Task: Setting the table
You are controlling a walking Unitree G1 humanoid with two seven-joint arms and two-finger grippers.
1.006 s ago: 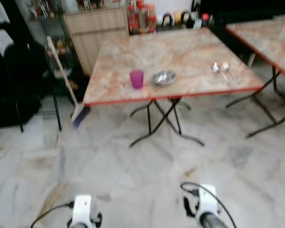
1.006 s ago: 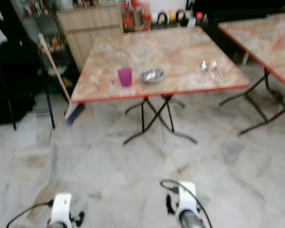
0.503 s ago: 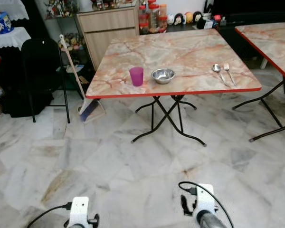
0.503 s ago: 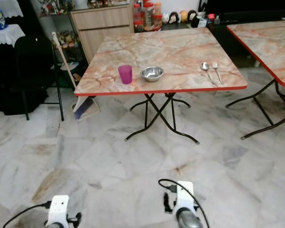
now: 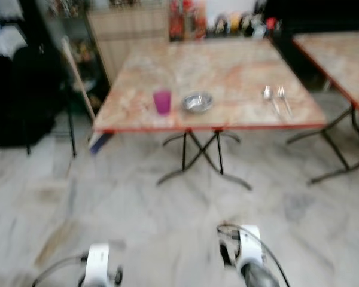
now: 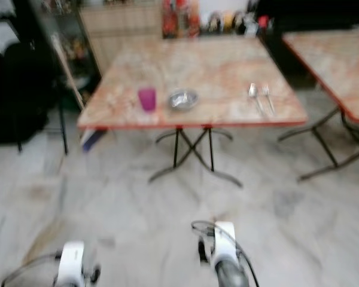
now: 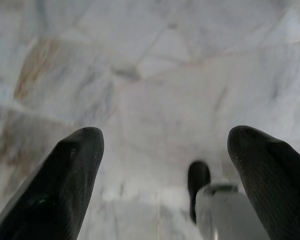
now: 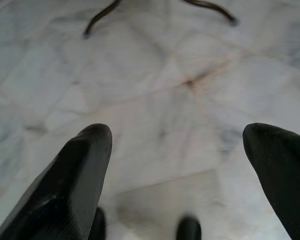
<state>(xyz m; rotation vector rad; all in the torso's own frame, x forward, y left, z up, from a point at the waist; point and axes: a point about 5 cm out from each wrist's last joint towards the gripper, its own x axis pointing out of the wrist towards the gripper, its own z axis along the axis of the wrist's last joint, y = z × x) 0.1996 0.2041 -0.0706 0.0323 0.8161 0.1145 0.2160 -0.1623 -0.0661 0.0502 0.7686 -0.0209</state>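
Note:
A folding table (image 5: 227,66) with a marbled pink top and red edge stands ahead of me. On it, near the front edge, are a purple cup (image 5: 162,101), a steel bowl (image 5: 197,102) to its right, and a spoon (image 5: 267,94) and fork (image 5: 283,95) side by side further right. Both arms hang low over the marble floor, far short of the table. My left gripper (image 7: 165,165) is open over bare floor. My right gripper (image 8: 182,165) is open too, with the table's black feet (image 8: 100,20) ahead of it. The eye views are blurred.
A second marbled table (image 5: 341,51) stands at the right. A broom (image 5: 78,89) leans left of the table beside a black chair (image 5: 24,89). A wooden cabinet (image 5: 128,36) and bottles (image 5: 182,18) are behind. Pale marble floor (image 5: 167,209) lies between me and the table.
The whole picture has shifted and blurred as the camera moves; the table sits slightly lower and further left in view. Cup, bowl and cutlery keep their places on the table.

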